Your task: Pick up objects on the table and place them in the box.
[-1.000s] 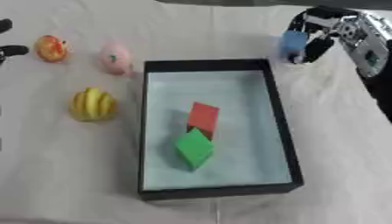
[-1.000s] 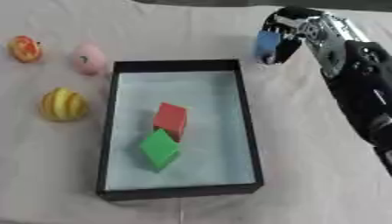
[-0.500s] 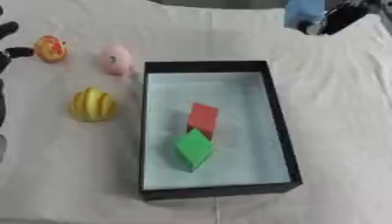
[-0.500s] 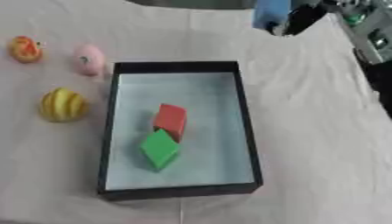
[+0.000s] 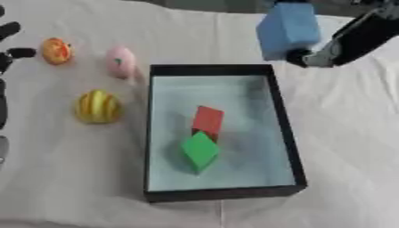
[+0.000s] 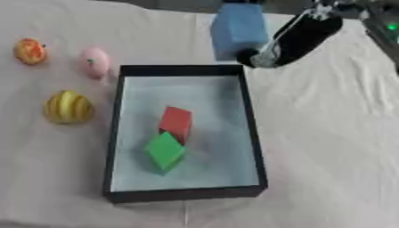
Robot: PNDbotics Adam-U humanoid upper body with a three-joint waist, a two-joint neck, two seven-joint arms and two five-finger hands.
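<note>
Moved since a second ago: my right hand (image 6: 292,42) has lifted the blue block (image 5: 287,30) off the cloth by the box's far right corner and carried it up and inward; it now hangs in the air just past the box's far wall.

Right hand: fingers closed on the blue block from its right side; block held upright, long axis near vertical.

Key relation: the block sits above and just beyond the far right corner of the box (image 5: 287,129). The open floor lies toward me and slightly left of the hand.

Box contents: red block (image 5: 208,120) and green block (image 5: 200,150), touching, in the middle and near half. The far end of the floor is bare, my likeliest drop zone.

Edges: the far wall must be cleared before lowering.

Left on the desk (image 5: 351,133), left of the box: orange fruit (image 5: 57,50), pink fruit (image 5: 120,62), yellow striped fruit (image 5: 98,107).

Left hand (image 5: 8,44): at the left edge, only partly in view; finger state not readable.
</note>
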